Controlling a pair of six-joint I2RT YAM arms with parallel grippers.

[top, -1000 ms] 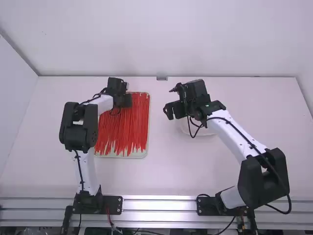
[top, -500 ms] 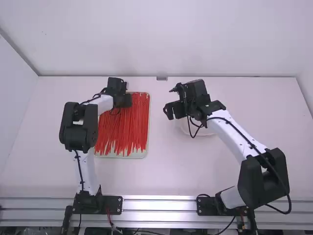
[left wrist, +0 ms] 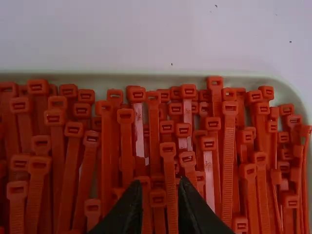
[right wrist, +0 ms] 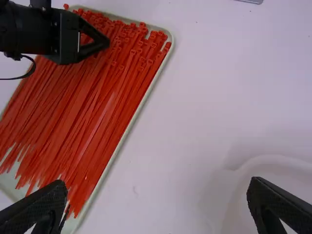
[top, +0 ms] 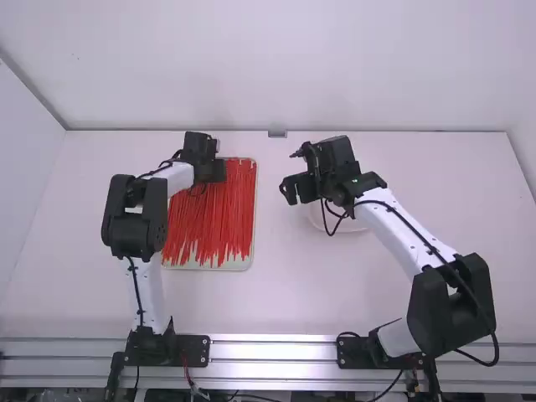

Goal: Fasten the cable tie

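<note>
White table (top: pixel 352 268), red cable ties (left wrist: pixel 165 146) directly beneath left fingers (left wrist: pixel 127 210).

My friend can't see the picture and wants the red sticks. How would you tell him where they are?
Find the white table, then the pale flat tray on it, its far end under the left gripper. The cable ties fill that tray, long thin strips lying side by side. They are the only bright red thing there.

cable ties (top: pixel 213 213) in tray (top: pixel 209 265) | left pincer (left wrist: pixel 159 181) above (far end) | right pincer (right wrist: pixel 153 192) rightward
</note>
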